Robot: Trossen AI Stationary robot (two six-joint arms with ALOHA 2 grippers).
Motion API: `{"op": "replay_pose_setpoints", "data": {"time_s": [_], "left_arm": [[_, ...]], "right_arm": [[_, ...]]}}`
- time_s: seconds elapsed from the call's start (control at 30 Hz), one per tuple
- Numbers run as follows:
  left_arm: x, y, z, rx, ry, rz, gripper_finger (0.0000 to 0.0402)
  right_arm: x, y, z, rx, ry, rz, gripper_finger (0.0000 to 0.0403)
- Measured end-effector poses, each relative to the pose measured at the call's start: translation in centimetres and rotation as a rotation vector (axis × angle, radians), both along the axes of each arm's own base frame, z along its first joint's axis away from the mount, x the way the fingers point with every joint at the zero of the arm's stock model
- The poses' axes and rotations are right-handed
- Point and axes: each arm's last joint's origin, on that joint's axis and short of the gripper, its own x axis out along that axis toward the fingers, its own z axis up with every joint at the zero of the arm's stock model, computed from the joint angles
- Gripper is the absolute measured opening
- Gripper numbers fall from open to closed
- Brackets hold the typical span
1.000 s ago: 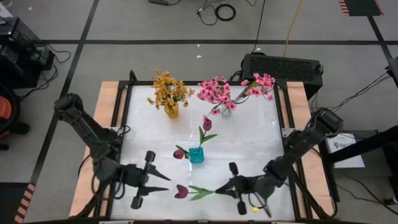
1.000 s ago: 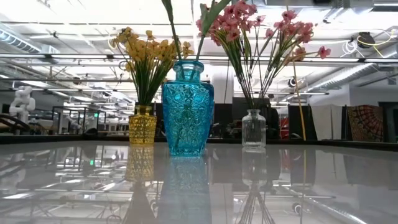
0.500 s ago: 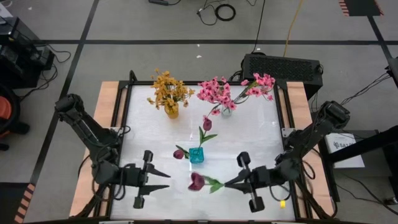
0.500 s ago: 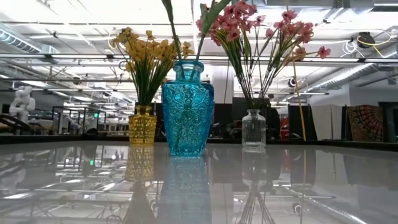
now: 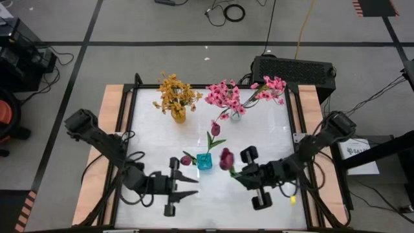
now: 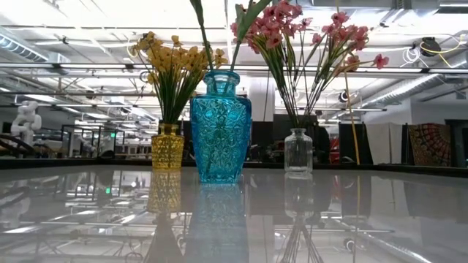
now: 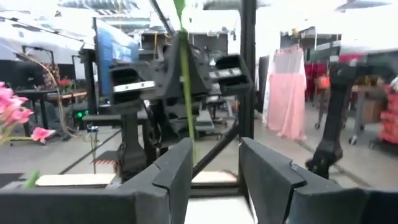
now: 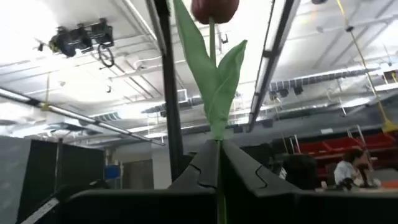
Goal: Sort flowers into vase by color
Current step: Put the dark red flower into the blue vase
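Nearest the front edge of the tabletop [image 5: 272, 145], my left jaws [image 5: 194, 185] hang open and empty, pointed across toward my other arm. Just beyond and to the right, my right jaws [image 5: 238, 173] are closed on the green stem of a maroon tulip [image 5: 226, 158], which I hold raised above the surface; in my right wrist view the bud [image 8: 214, 9] and its leaves stand up straight out of my grip. The bud sits just beside the blue vase [image 5: 204, 161], which already carries two maroon buds, one high on its stem [image 5: 215, 128] and one drooping low at the side [image 5: 186, 160]. Farther back, the yellow blossoms [image 5: 175, 93] fill the yellow vase [image 5: 178, 115], and the pink blossoms [image 5: 228, 95] stand in the clear vase [image 6: 297, 152]. I see no loose sprig left lying on the tabletop, so I judge this tulip to be the last one: what remains is to pass it to my left jaws, then lower its stem into the blue vase and let go.
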Motion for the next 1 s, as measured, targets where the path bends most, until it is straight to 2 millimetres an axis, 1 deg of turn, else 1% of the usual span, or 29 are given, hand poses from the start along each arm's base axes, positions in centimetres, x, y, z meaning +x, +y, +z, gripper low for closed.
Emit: {"op": "replay_pose_setpoints", "data": {"time_s": [0.13, 0.33, 0.47, 0.63, 0.7, 0.87, 1.0], "left_arm": [[1.6, -0.8, -0.7, 0.053, 0.012, 0.019, 0.0142], [3.8, -1.8, -1.3, 0.076, 0.034, 0.035, 0.0142], [4.1, -2.1, -1.5, 0.074, 0.037, 0.039, 0.0142], [3.9, -2.3, -1.5, 0.048, 0.038, 0.024, 0.0147], [3.9, -2.3, -1.5, 0.036, 0.040, 0.019, 0.0161], [4.3, -1.9, -1.6, 0.004, 0.039, -0.008, 0.0224], [4.5, -1.6, -1.3, -0.074, 0.027, -0.027, 0.0262]], "right_arm": [[1.8, 0.5, -0.8, 0.024, -0.001, -0.002, 0.0000], [4.8, 2.7, -0.9, -0.046, -0.011, 0.010, 0.0000], [6.2, 4.1, -0.5, -0.086, 0.036, 0.016, 0.0000], [7.1, 5.0, 0.1, -0.143, 0.067, 0.000, 0.0000], [7.2, 5.1, 0.2, -0.142, 0.064, -0.001, 0.0000], [7.6, 4.9, -0.2, -0.143, 0.085, -0.006, 0.0000], [7.9, 4.7, -0.2, -0.149, 0.094, -0.017, 0.0000]]}}
